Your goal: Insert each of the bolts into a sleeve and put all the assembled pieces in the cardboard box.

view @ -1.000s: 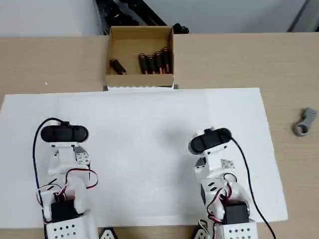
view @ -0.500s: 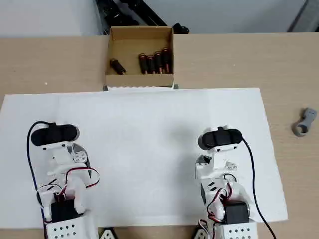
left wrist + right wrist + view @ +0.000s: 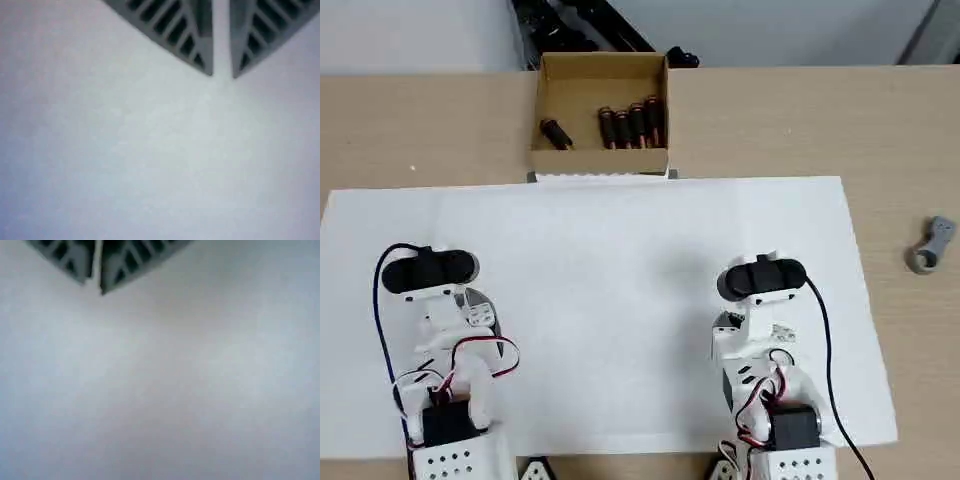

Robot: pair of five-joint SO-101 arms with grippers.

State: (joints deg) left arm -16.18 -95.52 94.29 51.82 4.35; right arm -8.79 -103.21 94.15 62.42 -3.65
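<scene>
Dark grey, ribbed, pointed fingers (image 3: 185, 35) on left hand (image 3: 221, 75) and right hand (image 3: 98, 287); behind them black oval wrist cameras (image 3: 430, 270), white plastic arm shells (image 3: 752, 355), red and black wire loops (image 3: 490, 343).

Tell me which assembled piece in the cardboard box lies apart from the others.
The lone piece in the left half of the cardboard box, lying at a slant. The other four lie packed side by side near the right wall.

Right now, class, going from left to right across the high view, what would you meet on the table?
First an arm, then the cardboard box, then a second arm, then a small grey part.
</scene>
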